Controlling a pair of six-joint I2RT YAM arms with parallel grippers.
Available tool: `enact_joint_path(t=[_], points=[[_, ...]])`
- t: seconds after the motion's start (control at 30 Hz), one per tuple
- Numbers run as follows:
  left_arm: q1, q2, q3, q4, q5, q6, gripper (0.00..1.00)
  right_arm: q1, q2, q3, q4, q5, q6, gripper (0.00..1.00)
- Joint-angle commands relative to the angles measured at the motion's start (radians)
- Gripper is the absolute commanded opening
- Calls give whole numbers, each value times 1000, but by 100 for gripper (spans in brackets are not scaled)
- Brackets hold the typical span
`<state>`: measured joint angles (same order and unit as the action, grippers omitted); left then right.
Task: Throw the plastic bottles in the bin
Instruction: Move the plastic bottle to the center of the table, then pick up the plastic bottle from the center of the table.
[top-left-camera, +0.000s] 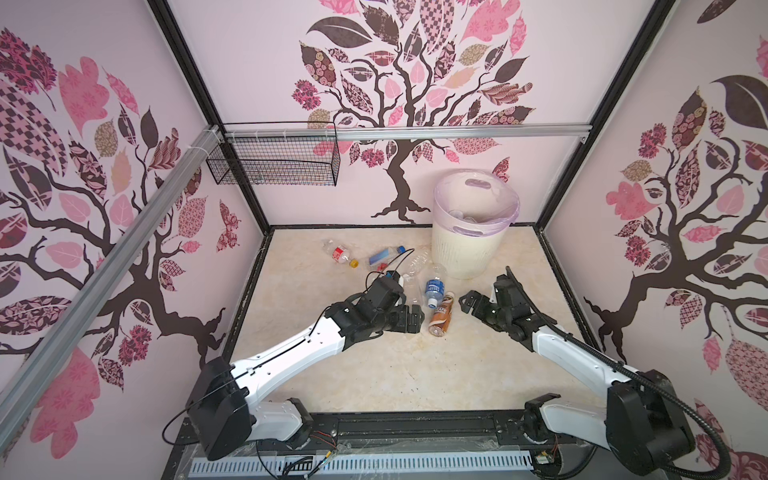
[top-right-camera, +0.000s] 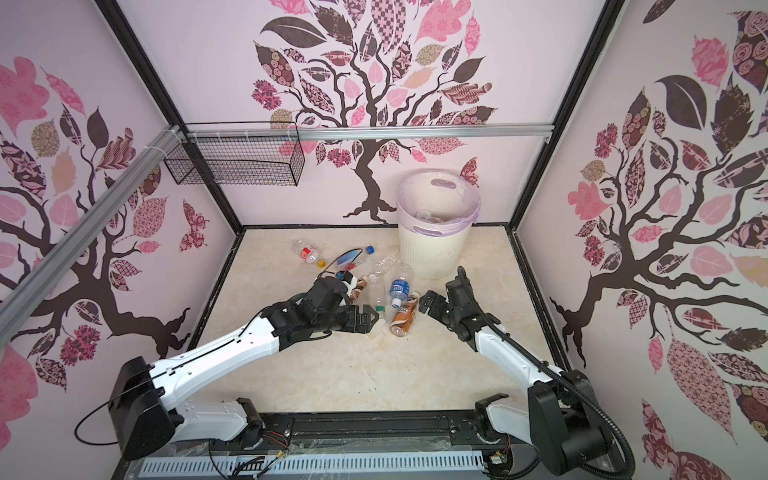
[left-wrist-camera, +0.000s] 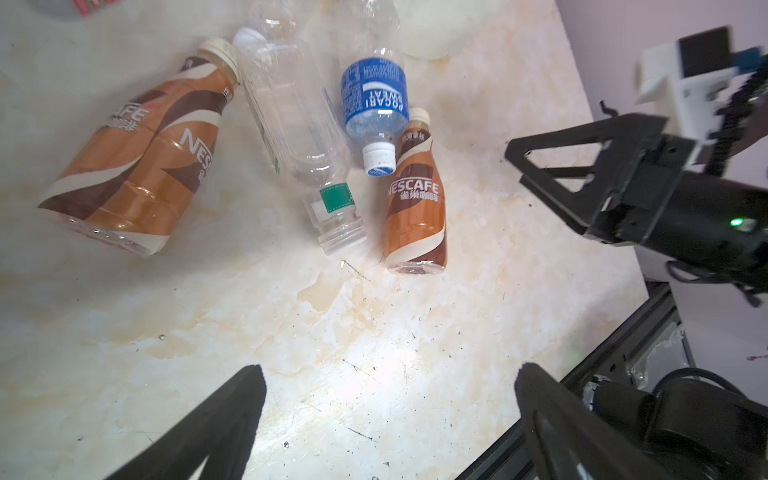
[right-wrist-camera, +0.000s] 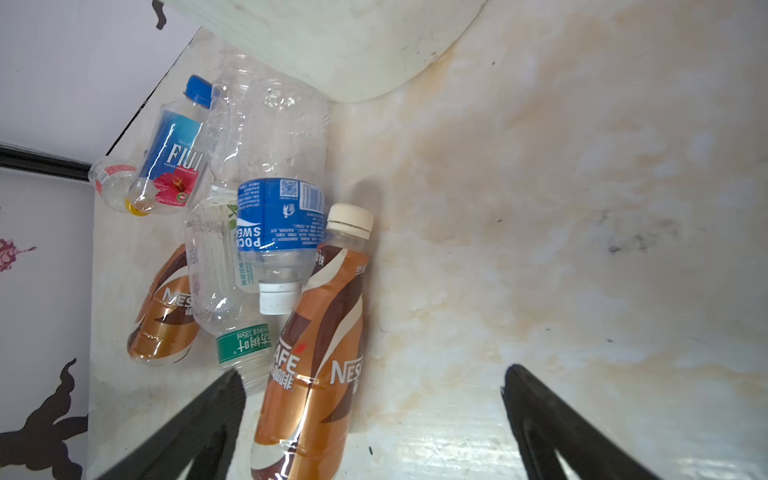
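The cream ribbed bin (top-left-camera: 469, 249), lined with a lilac bag, stands at the back right with bottles inside. Several plastic bottles lie on the marble table to its left: a red-labelled one (top-left-camera: 340, 253), a Fiji one (top-left-camera: 384, 255), a blue Pocari one (top-left-camera: 435, 289), a clear green-labelled one (left-wrist-camera: 303, 137) and two brown Nescafe ones (left-wrist-camera: 145, 158) (right-wrist-camera: 316, 345). My left gripper (left-wrist-camera: 388, 399) is open over bare table just short of the cluster. My right gripper (right-wrist-camera: 372, 399) is open, and the nearer brown bottle lies between its fingers, close to one finger.
A black wire mesh basket (top-left-camera: 274, 158) hangs from the aluminium rail at the back left. Patterned walls close in the table on three sides. A black frame rail (top-left-camera: 415, 424) runs along the front edge between the arm bases.
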<state>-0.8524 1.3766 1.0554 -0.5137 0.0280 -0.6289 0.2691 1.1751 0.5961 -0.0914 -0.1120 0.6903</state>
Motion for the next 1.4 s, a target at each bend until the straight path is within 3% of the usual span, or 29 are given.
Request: enact_joint_path(t=[0.0,0.17,0.53,0.87,1.03,1.37], points=[[-28,84,87,-4,19,25,98,-50,-57,-8,-46,-28,-48,100],[-63,248,188,-25,1,44,96,-98,-97,-16,-77,-43,-65,99],[-86,460,295,9,-13,50,92,-269,-140,-62,-83,-167,-86,99],[-88,622,408,5,-27,58,87,-271,-150,-68,-66,-184,-75,100],[-88,662,432,10,-28,67,82,-272,-144,-73,-52,-190,-72,100],[-87,630,389,49,-5,75,60,-273,-121,-76,-21,-221,-55,100]])
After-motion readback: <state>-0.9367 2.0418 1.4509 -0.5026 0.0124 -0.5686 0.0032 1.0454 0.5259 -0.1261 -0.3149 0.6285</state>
